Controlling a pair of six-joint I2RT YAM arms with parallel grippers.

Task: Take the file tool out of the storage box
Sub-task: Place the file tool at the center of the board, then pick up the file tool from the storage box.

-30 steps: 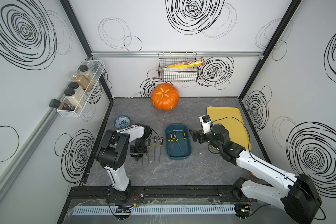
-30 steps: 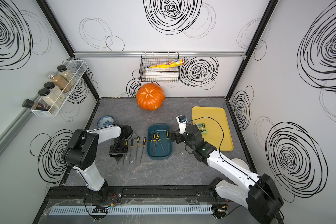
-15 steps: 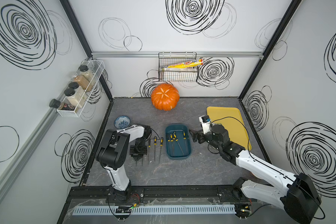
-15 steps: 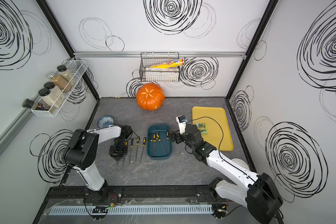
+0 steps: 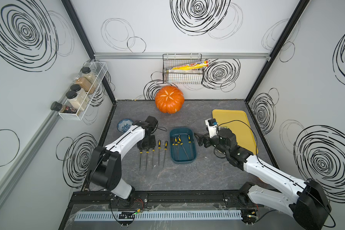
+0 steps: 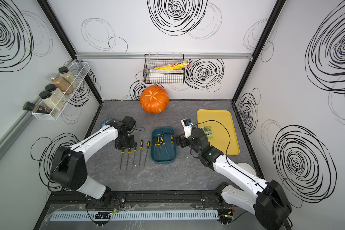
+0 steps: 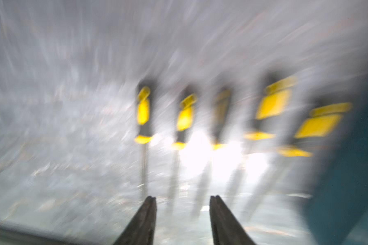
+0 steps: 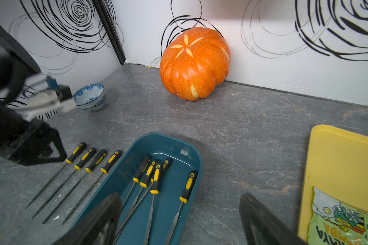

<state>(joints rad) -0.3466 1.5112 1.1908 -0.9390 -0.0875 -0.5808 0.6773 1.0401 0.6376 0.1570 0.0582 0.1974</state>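
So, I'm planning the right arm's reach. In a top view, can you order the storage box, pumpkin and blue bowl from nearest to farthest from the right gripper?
1. storage box, just beside the right gripper, on its left.
2. pumpkin, at the back wall.
3. blue bowl, far over on the left side.

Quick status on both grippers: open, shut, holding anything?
Left gripper: open, holding nothing.
Right gripper: open wide, empty, at the storage box.
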